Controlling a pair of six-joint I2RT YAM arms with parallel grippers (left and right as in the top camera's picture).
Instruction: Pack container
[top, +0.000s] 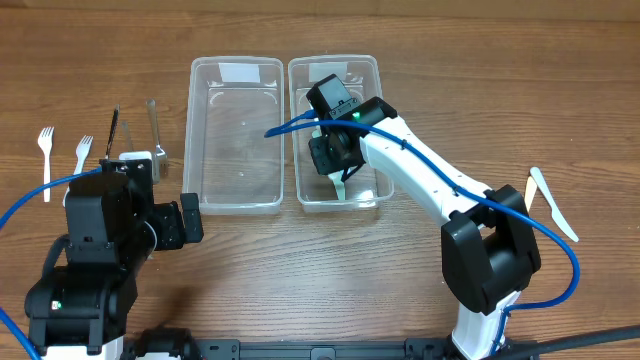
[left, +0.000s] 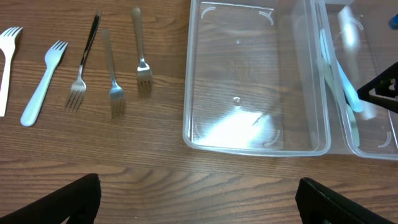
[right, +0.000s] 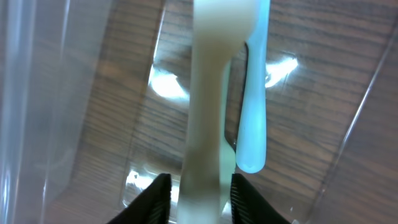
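Note:
Two clear plastic containers stand side by side, the left one (top: 235, 190) bare and the right one (top: 370, 90) holding utensils. My right gripper (top: 335, 160) is down inside the right container, opening around a cream plastic utensil (right: 208, 93) whose handle runs between the jaws (right: 199, 199). A light blue plastic utensil (right: 254, 99) lies on the container floor beside it, with a pale green one partly hidden behind. My left gripper (top: 190, 218) is open and empty above bare table in front of the left container (left: 255, 74); its jaws (left: 199, 199) show in the left wrist view.
Left of the containers lie three metal forks (left: 112, 71) and two plastic forks, one white (left: 6, 62) and one pale blue (left: 43, 81). A white plastic knife (top: 545, 195) lies at the far right of the table.

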